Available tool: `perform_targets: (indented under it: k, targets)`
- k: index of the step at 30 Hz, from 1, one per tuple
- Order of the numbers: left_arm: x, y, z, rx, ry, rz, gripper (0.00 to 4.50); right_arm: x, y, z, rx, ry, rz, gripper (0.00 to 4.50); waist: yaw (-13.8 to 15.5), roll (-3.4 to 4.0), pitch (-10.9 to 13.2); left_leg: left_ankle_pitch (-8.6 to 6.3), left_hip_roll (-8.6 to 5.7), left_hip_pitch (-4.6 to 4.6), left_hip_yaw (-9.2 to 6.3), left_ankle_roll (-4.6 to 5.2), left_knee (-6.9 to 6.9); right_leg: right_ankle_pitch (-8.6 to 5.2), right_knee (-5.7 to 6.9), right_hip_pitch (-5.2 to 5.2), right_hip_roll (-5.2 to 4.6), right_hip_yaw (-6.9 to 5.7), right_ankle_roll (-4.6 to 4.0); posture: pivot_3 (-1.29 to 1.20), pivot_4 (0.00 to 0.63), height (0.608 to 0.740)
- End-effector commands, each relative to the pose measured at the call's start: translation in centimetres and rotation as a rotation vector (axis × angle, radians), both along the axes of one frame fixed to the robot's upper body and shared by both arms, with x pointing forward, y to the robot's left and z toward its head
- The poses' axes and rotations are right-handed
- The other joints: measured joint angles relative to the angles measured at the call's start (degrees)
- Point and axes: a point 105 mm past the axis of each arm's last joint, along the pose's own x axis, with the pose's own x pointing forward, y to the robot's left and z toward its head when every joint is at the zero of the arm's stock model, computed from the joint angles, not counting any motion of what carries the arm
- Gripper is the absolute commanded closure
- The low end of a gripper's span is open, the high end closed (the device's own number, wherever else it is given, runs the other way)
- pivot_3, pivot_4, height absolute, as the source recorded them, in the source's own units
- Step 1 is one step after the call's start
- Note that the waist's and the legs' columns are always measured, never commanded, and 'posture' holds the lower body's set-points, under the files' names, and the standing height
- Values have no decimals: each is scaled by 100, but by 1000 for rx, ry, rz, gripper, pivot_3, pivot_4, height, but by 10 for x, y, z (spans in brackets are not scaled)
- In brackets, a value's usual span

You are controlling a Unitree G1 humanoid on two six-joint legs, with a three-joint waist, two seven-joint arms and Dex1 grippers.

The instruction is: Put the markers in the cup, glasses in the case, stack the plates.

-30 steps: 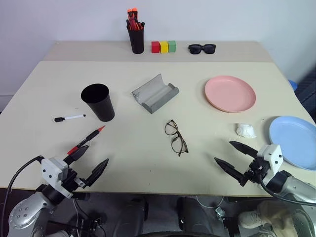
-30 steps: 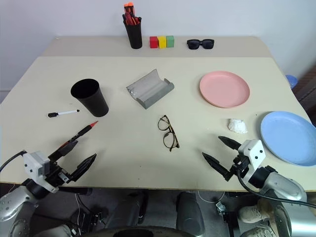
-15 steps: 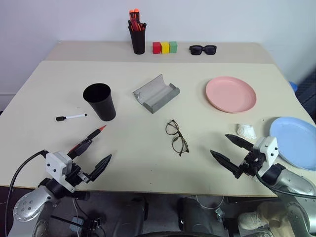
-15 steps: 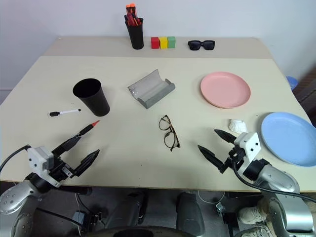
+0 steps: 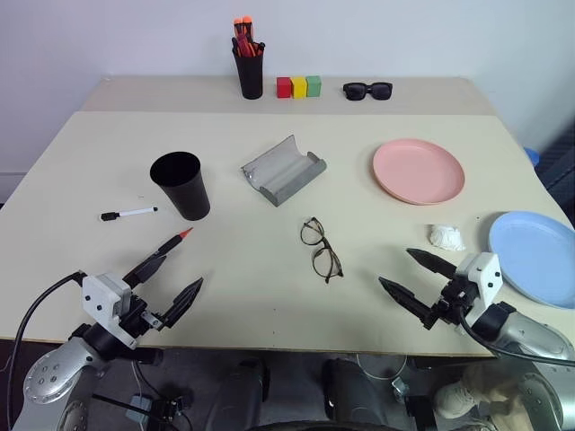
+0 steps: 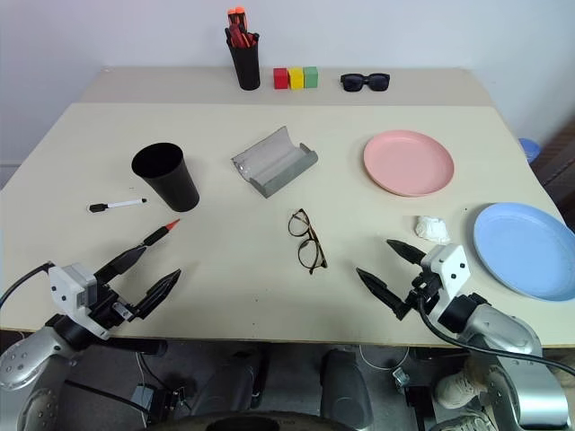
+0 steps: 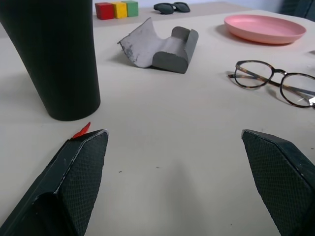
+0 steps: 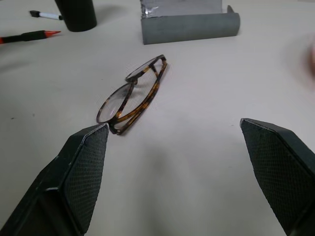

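The left tool sits at the lower left of the head view, over the near edge of the counter, its two black fingers spread wide and grasping nothing. The right tool sits at the lower right, likewise spread and empty.

The black-and-red marker lies just beyond the left tool, its red tip pointing toward the black cup, which stands upright in the left centre. The white marker with the black cap lies flat to the left of the cup.

The grey case lies open in the upper centre. The glasses lie folded on the counter in the middle, below the case and between the two tools.

The pink plate rests in the upper right; the blue plate lies at the right edge, well apart from it. A crumpled white scrap sits between them.
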Motion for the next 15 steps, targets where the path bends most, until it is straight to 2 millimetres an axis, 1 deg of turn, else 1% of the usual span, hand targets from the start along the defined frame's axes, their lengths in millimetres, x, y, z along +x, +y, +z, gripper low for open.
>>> perform_targets:
  k: [1, 3, 5, 7, 8, 10, 13, 15]
  targets:
    - [9, 2, 25, -40, -79, 62, 0, 10, 3, 17, -6, -80, -8, 146, 3, 0, 0, 0, 0, 0, -1, 0, 0, 0, 0, 0, 0, 0, 0, 0, 150, 740]
    - [19, 8, 42, -97, -117, 129, 0, 16, 7, 24, -16, -102, 2, 146, 6, -2, 1, 0, 0, 0, -3, 0, 5, 0, 5, 0, 0, 0, 1, 0, 150, 740]
    - [31, 19, 59, -163, -147, 205, 0, 24, 15, 34, -11, -123, 29, 146, 4, -2, 1, 0, -1, 1, -5, 0, 7, 1, 13, 0, 0, -1, 1, 0, 150, 740]
    - [41, 30, 71, -198, -162, 270, 0, 31, 22, 42, -15, -133, 71, 146, -5, -1, 2, 0, -2, 1, -5, 0, 10, 1, 21, -4, 1, -1, 2, 0, 150, 740]
    - [47, 37, 74, -203, -159, 322, 0, 35, 29, 46, -15, -134, 123, 146, -9, -1, 1, 1, -6, 1, -4, 0, 11, 2, 26, -7, 1, 0, 3, 0, 150, 740]
    - [57, 47, 76, -176, -125, 404, 0, 41, 44, 52, -15, -127, 265, 146, -44, -3, 3, 1, -11, 5, -2, 0, 10, 7, 27, -7, 5, 0, 12, 0, 150, 740]
    - [66, 53, 74, -86, -71, 453, 0, 55, 60, 62, -16, -152, 399, 146, -67, -6, 5, 1, -12, 6, -2, 0, 9, 11, 30, -7, 12, 0, 19, 0, 150, 740]
    - [73, 55, 63, 5, 52, 450, 0, 59, 73, 66, -33, -186, 518, 146, -76, -10, 8, 1, -11, 6, -3, 0, 7, 12, 33, -10, 15, -1, 21, 0, 150, 740]
